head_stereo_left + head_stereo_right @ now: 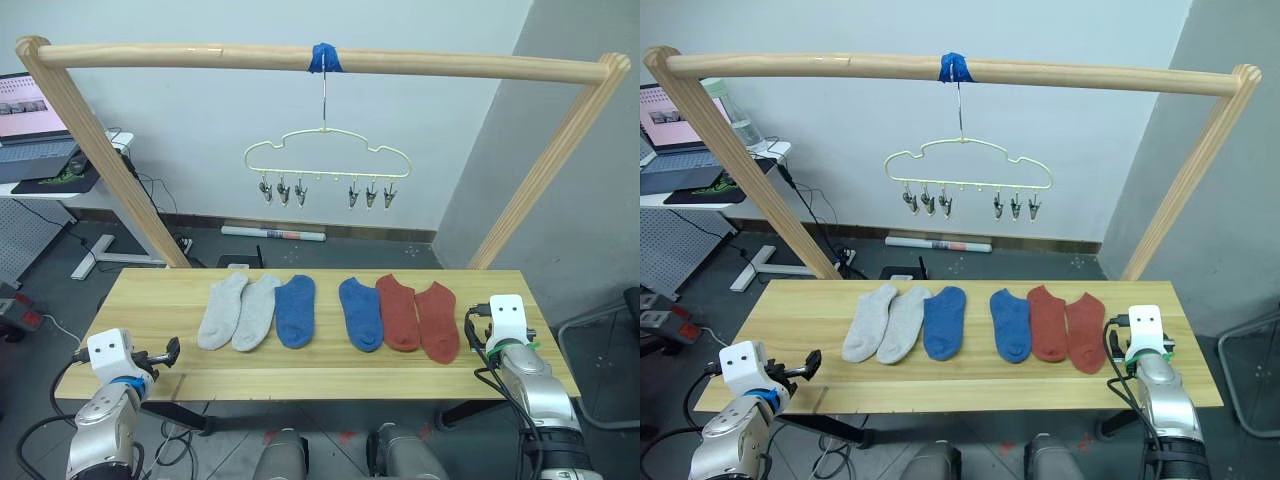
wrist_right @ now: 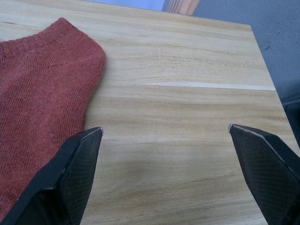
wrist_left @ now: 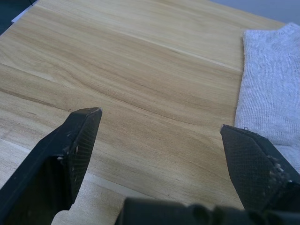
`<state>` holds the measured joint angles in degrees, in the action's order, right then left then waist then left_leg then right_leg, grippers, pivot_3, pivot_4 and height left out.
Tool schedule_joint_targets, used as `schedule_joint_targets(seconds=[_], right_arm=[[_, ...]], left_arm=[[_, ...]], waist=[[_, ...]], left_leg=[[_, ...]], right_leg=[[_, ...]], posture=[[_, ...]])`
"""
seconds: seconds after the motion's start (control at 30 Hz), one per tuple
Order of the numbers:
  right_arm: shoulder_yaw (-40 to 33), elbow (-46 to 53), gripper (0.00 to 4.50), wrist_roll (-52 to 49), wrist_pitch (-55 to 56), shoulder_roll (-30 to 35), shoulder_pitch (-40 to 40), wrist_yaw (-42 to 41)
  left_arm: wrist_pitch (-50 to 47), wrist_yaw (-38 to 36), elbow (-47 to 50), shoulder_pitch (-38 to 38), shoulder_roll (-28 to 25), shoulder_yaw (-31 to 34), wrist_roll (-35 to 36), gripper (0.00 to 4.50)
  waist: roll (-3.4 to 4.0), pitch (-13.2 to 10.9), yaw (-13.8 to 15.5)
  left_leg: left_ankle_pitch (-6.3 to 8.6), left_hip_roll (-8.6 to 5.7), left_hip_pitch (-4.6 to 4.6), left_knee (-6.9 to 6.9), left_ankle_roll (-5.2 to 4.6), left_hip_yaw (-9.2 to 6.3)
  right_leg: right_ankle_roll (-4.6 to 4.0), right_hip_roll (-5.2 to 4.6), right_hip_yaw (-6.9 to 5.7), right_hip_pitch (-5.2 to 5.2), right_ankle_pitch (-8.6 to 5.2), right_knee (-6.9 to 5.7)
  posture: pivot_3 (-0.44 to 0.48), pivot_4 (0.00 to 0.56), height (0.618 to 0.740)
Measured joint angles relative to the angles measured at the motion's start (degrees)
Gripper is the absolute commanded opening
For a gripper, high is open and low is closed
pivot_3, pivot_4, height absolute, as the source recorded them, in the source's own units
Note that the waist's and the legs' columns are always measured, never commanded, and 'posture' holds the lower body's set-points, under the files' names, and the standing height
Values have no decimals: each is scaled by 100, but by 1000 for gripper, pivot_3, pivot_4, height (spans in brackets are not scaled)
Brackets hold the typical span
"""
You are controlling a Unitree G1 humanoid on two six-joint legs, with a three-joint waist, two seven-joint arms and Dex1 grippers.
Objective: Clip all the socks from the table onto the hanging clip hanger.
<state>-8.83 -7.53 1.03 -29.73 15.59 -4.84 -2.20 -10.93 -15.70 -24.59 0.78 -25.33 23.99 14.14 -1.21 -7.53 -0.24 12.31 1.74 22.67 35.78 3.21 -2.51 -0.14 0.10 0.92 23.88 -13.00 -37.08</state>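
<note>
Six socks lie in a row across the middle of the pale wood table: two light grey socks, two blue socks and two rust red socks. Above them the pale-yellow clip hanger hangs by its hook, and its row of metal clips holds nothing. My left gripper is open low over the table's front left part, a grey sock just beyond one finger. My right gripper is open over the front right part, beside the outermost red sock.
A round wooden pole frame spans the table, its slanted legs rising at both back corners; blue tape holds the hanger hook. A desk with a laptop stands at the back left. Bare tabletop lies at both ends.
</note>
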Motion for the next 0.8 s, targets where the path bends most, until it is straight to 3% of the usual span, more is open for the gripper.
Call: schedule_joint_targets(seconds=[0.47, 0.8], right_arm=[[121, 313, 4500, 6, -86, 128, -1, -174], [897, 1529, 4500, -745, 134, 632, -252, -2277]], left_arm=[[100, 50, 519, 189, -41, 0, -100, 4479], [8, -857, 2109, 238, -261, 53, 552, 4479]], waist=[[1, -2, 3], [-3, -117, 0]], left_leg=[[0, 1, -1, -1, 0, 0], [0, 5, 4, 2, 0, 2]], right_leg=[[0, -1, 0, 0, 0, 0], [-1, -1, 1, 7, 0, 1]], posture=[[62, 133, 740], [52, 164, 740]])
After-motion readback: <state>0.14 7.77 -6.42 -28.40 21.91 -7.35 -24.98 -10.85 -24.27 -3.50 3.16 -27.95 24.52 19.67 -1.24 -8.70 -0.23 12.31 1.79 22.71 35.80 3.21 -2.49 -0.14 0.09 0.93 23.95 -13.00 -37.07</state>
